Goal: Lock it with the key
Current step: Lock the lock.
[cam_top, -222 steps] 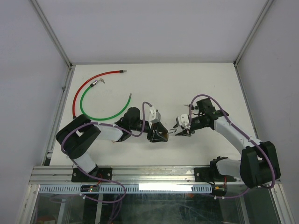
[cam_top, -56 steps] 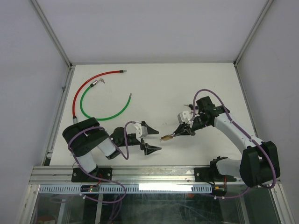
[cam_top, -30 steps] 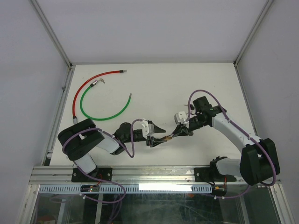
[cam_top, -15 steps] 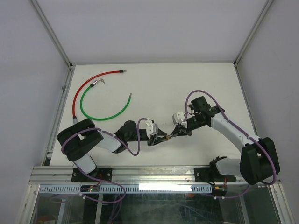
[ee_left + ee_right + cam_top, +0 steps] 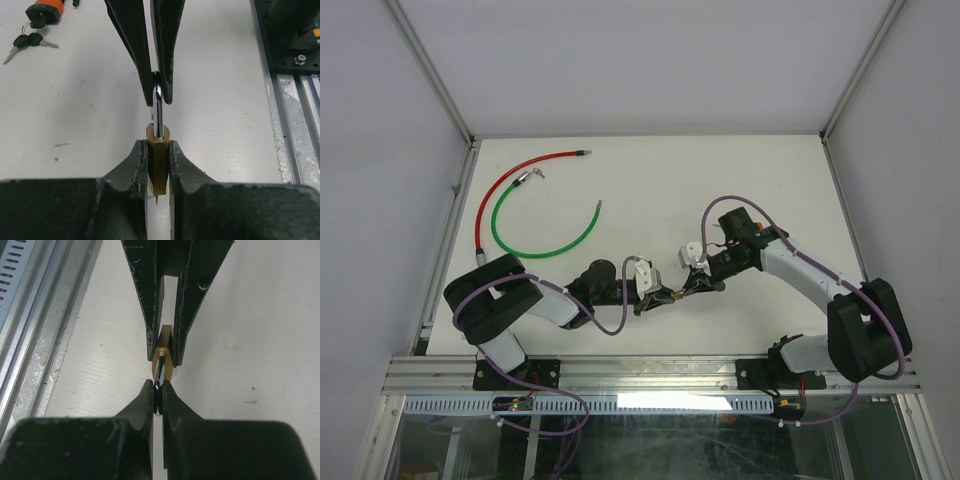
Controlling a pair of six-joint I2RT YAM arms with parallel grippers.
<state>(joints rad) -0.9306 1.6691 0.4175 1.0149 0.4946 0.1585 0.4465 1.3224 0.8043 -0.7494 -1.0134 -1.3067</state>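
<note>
light: bright, even | shadows: soft | wrist foreground: blurred, dark

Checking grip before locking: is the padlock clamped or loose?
Clamped: left gripper pinches the padlock body, right gripper the shackle.

Left arm (image 5: 555,292): white shell links between black joint housings, with a bulky black shoulder block.
Right arm (image 5: 802,270): the same white links, with black elbow and shoulder blocks.
Cables (image 5: 735,198): a thin purple lead loops loosely along each arm.
Wrist cameras (image 5: 642,272): small white boxy housings behind the fingers.
Left gripper (image 5: 158,150): two matte black fingers (image 5: 135,167) with a pebbled surface, tapering to narrow tips. The right wrist view shows whitish scuffs on their edges and a round hole in one.
Right gripper (image 5: 158,387): two long, flat black blades, finely grained.
Bases (image 5: 798,352): white pedestals on black bolted plates.
</note>
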